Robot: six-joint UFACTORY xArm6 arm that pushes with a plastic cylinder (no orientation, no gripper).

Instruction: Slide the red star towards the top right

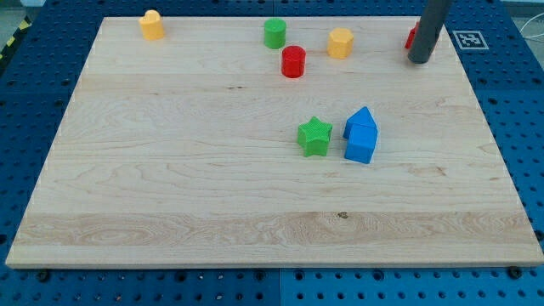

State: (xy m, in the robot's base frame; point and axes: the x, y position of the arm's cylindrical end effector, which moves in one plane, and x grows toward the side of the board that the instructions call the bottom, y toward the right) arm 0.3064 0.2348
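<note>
The red star [410, 37] is at the view's top right of the wooden board, mostly hidden behind my rod; only a small red sliver shows at the rod's left edge. My tip [419, 59] rests on the board right beside it, touching or nearly touching its lower right side. A red cylinder [293, 61] stands well to the left of the tip.
A yellow hexagon block [340, 42] and a green cylinder [274, 33] are along the top. A yellow block [152, 25] is at the top left. A green star [314, 136] and two blue blocks [361, 136] sit mid-board. The board's top right corner [449, 20] is close.
</note>
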